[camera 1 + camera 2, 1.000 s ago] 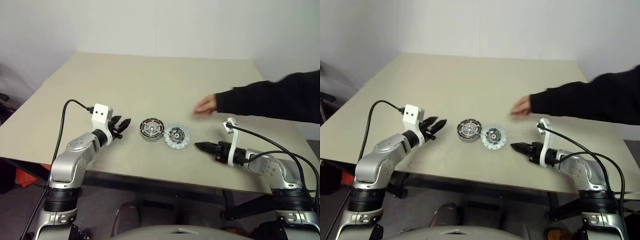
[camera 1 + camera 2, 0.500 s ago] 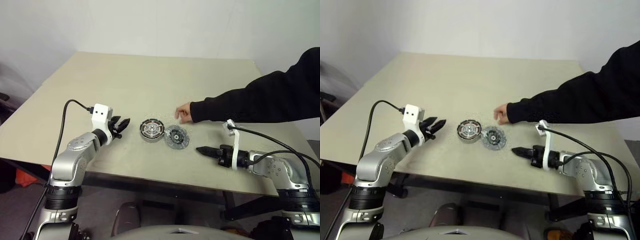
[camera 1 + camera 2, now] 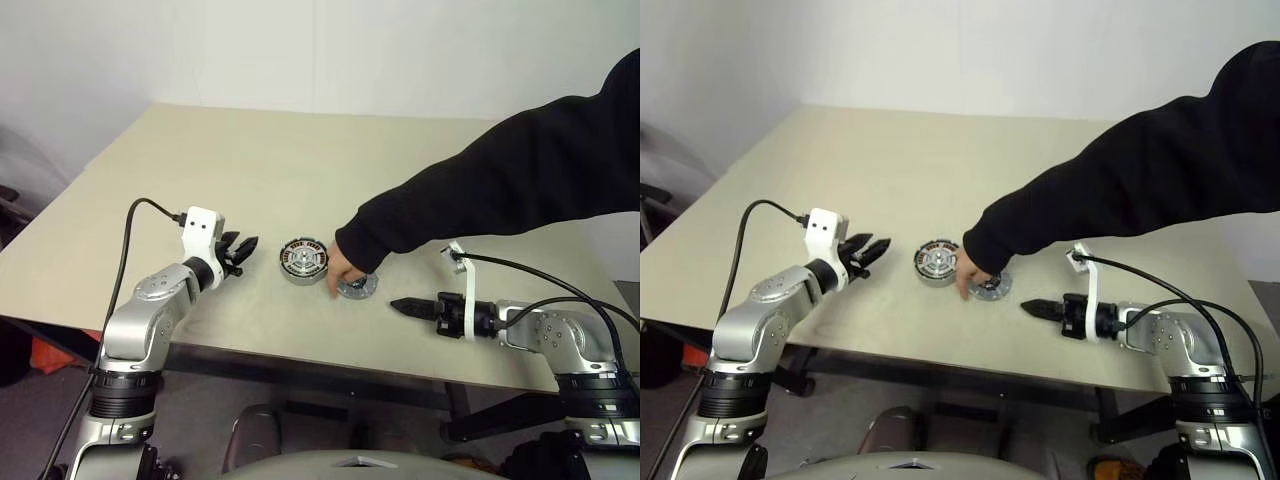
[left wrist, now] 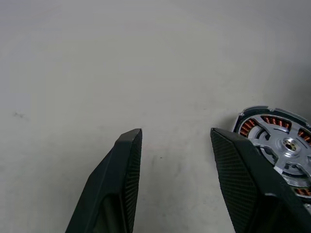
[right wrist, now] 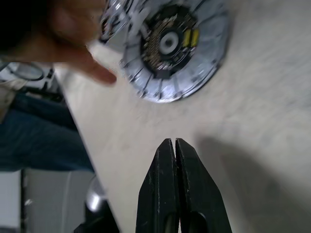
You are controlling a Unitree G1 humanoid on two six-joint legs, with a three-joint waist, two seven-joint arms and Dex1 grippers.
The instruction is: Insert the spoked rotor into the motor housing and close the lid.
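Note:
The motor housing [image 3: 303, 260], a dark-rimmed disc with copper windings, lies flat on the table; in the left wrist view the motor housing [image 4: 284, 145] has a silvery spoked part in its middle. My left gripper [image 3: 243, 248] is open and empty a short way to its left. To the housing's right lies a smaller silvery ribbed disc [image 5: 172, 46] with a dark centre, and a person's hand [image 3: 340, 272] is at its left edge. Whether that disc is the rotor or the lid I cannot tell. My right gripper [image 3: 395, 303] is shut and empty, pointing at the disc from the right.
The person's dark sleeve [image 3: 490, 185] stretches in from the right, over the table [image 3: 300, 150] and above my right gripper. The table's front edge [image 3: 300, 355] runs close below both grippers. A black cable [image 3: 125, 240] loops off my left wrist.
The person's arm has reached in from the right, and the hand now is at the left edge of the silvery disc. My right gripper has tipped slightly downward. The left gripper has kept still.

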